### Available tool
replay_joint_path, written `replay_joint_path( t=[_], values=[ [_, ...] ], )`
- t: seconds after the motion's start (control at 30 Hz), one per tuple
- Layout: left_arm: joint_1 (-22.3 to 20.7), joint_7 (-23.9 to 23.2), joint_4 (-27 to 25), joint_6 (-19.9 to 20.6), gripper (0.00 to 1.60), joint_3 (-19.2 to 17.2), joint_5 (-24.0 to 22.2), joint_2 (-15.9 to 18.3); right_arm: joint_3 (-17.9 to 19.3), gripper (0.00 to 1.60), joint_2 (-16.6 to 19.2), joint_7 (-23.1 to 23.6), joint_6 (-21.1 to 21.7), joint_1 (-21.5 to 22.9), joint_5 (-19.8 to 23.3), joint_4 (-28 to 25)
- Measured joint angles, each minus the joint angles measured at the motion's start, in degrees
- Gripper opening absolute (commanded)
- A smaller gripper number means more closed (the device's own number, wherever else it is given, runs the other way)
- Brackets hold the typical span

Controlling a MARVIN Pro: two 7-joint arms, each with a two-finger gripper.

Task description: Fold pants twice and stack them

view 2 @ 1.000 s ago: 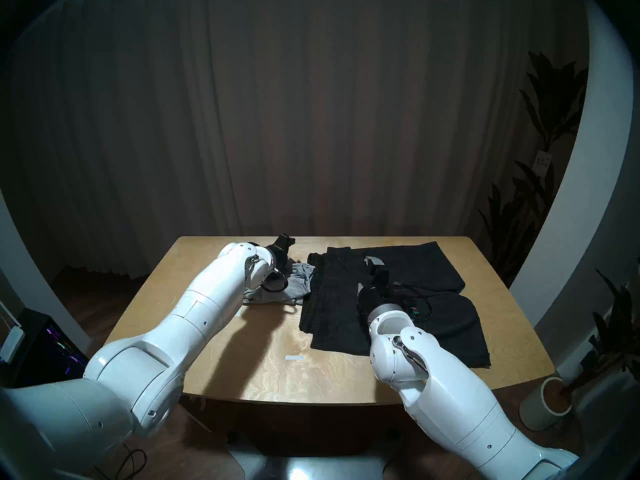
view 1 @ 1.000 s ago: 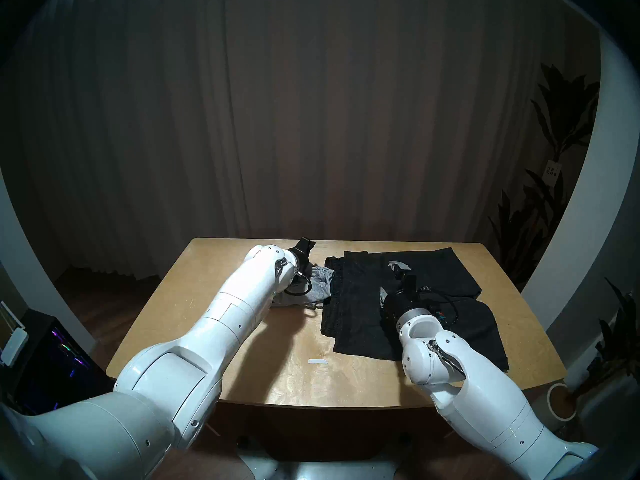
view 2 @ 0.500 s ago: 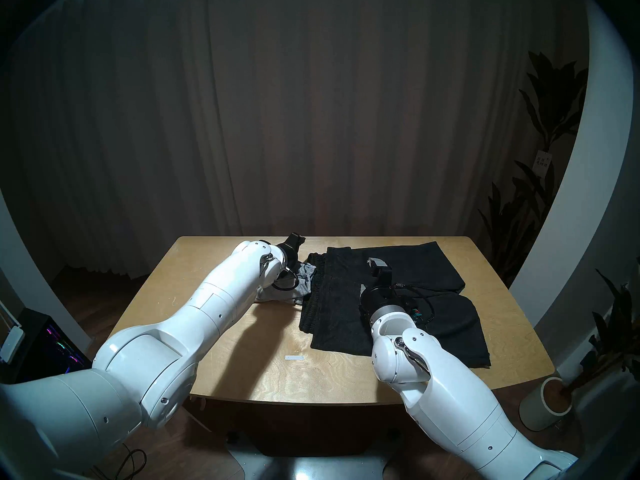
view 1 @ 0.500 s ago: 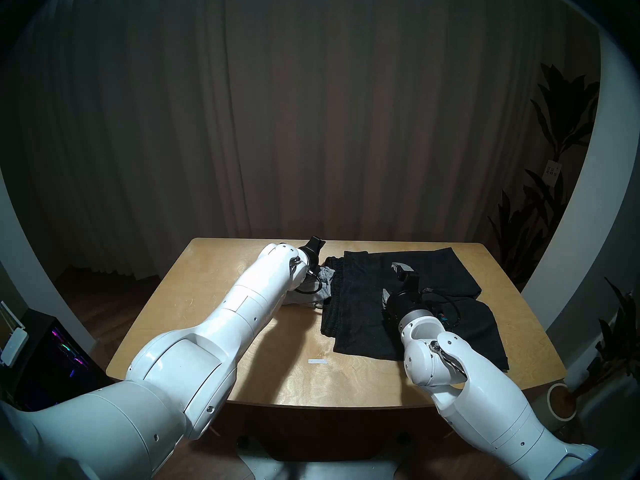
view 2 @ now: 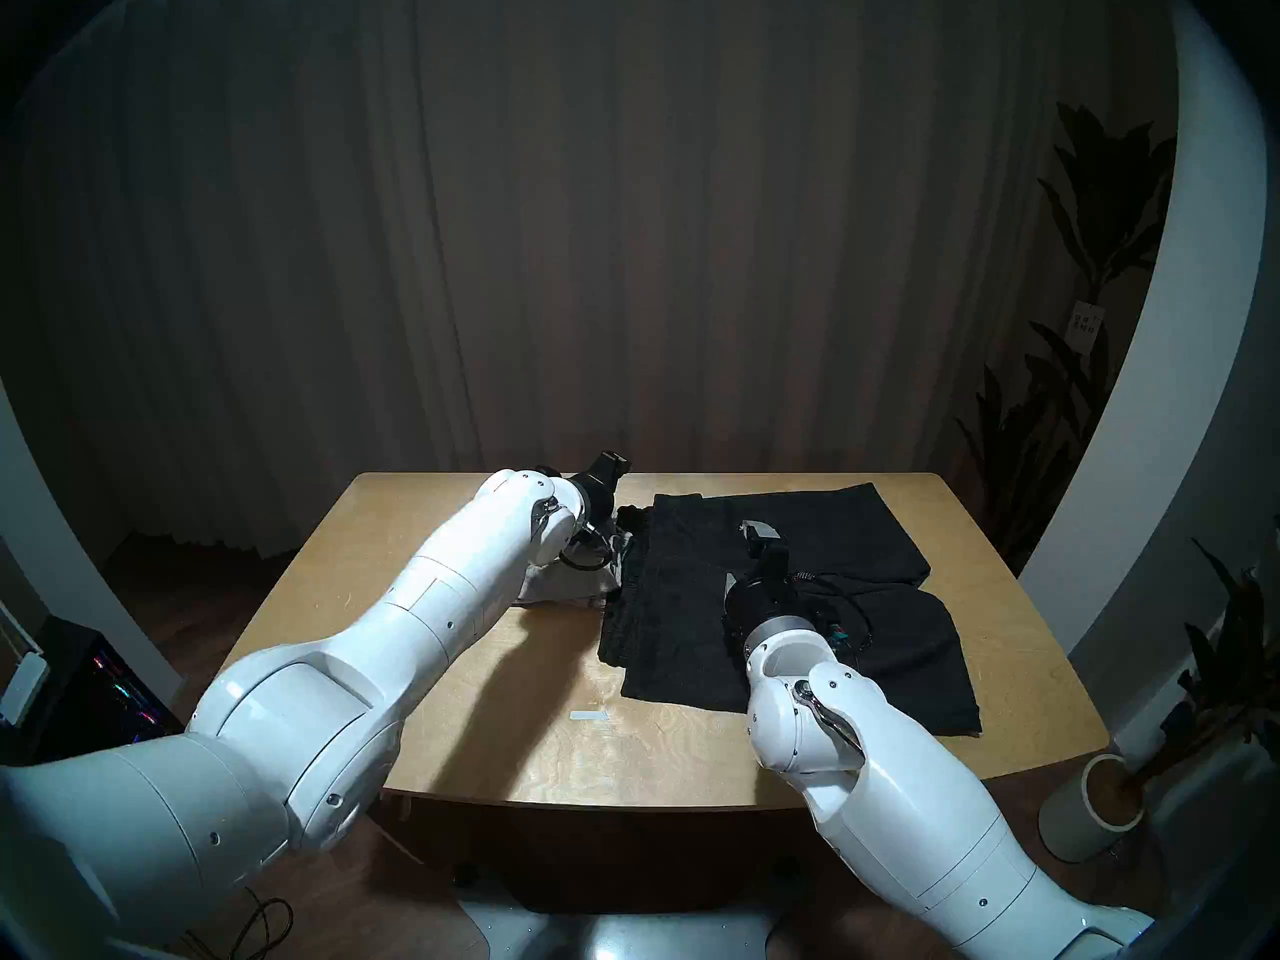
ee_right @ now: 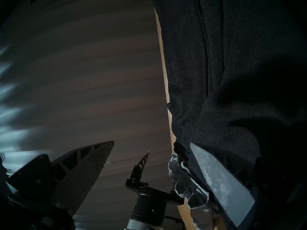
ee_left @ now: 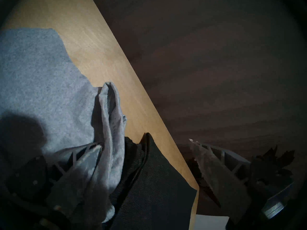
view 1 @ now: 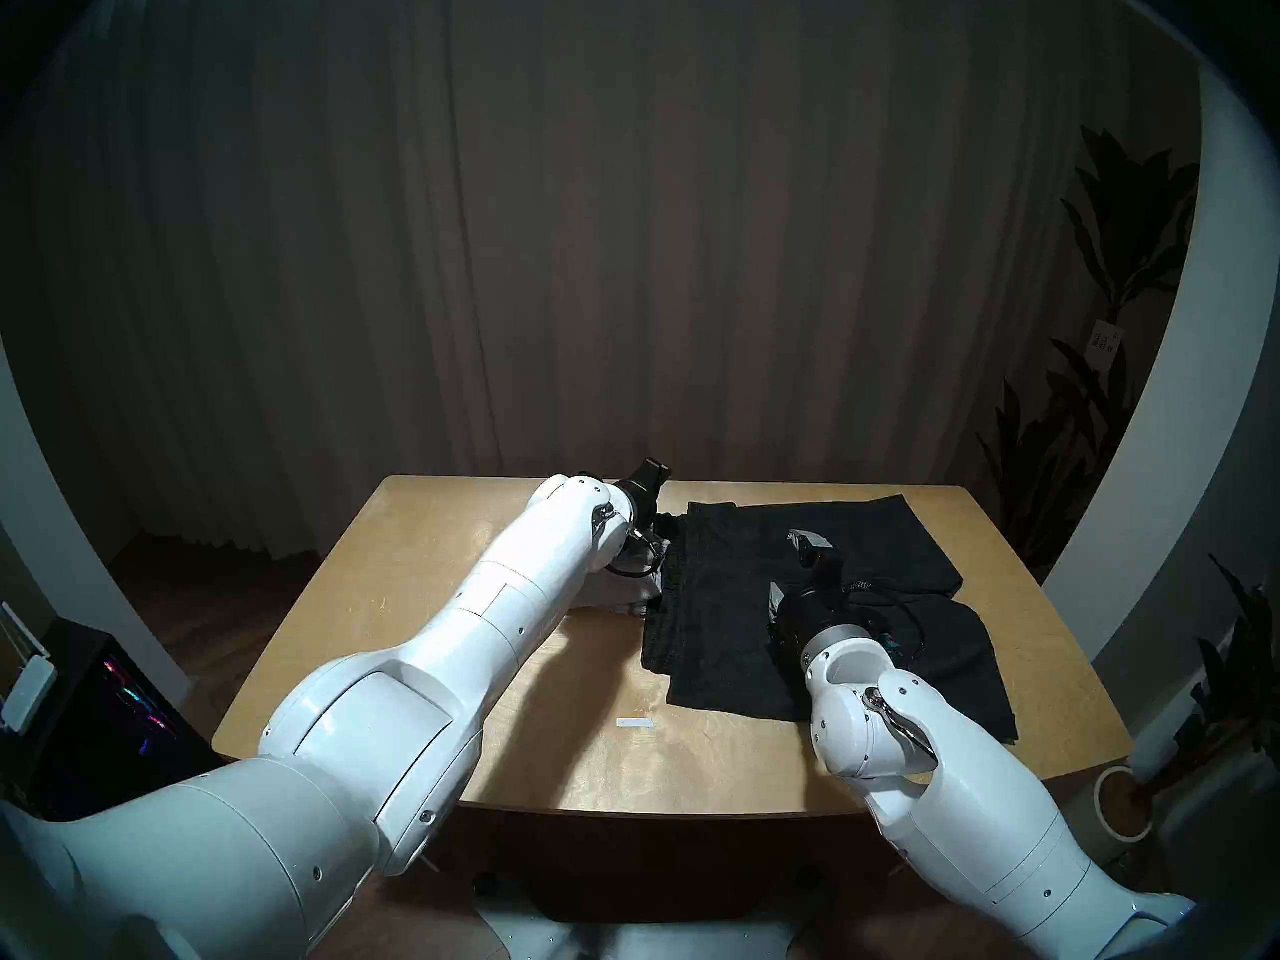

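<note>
Black shorts (view 1: 817, 633) lie spread flat on the right half of the wooden table (view 1: 429, 591). Grey shorts (ee_left: 41, 83) lie crumpled just left of them, mostly behind my left arm in the head views. My left gripper (ee_left: 146, 142) hangs open at the table's far edge, where the grey waistband meets the black shorts (ee_left: 149, 191). One of its fingers (ee_left: 79, 160) rests beside the bunched grey cloth and holds nothing. My right gripper (view 1: 789, 567) hovers open over the middle of the black shorts (ee_right: 232, 75), empty.
A short white tape strip (view 1: 635, 722) marks the table's near middle. Dark curtains hang close behind the far edge. On the floor, a potted plant (view 1: 1122, 799) stands at the right and a lit computer case (view 1: 104, 716) at the left.
My left arm has swung right along the far edge towards the black shorts and now covers more of the grey shorts. The right arm shifted only slightly. Both grippers stayed open.
</note>
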Motion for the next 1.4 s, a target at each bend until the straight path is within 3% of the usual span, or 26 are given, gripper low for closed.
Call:
replay_joint_path(
  t=[0.47, 0.87, 1.4],
  values=[
    [1.7, 0.4, -3.7, 1.1, 1.6, 0.6, -1.4, -0.8, 0.5, 1.6, 0.0, 0.0, 0.6, 0.0, 0.1, 0.1],
    [5.4, 3.9, -11.2, -3.4, 1.6, 1.0, 0.9, 1.1, 0.7, 1.6, 0.5, -0.1, 1.4, 0.0, 0.2, 0.2],
    [5.1, 3.3, -9.8, -8.0, 1.6, 1.4, 3.0, -0.4, 0.1, 1.6, 0.2, -0.2, 1.4, 0.1, -0.6, 0.4]
  ],
)
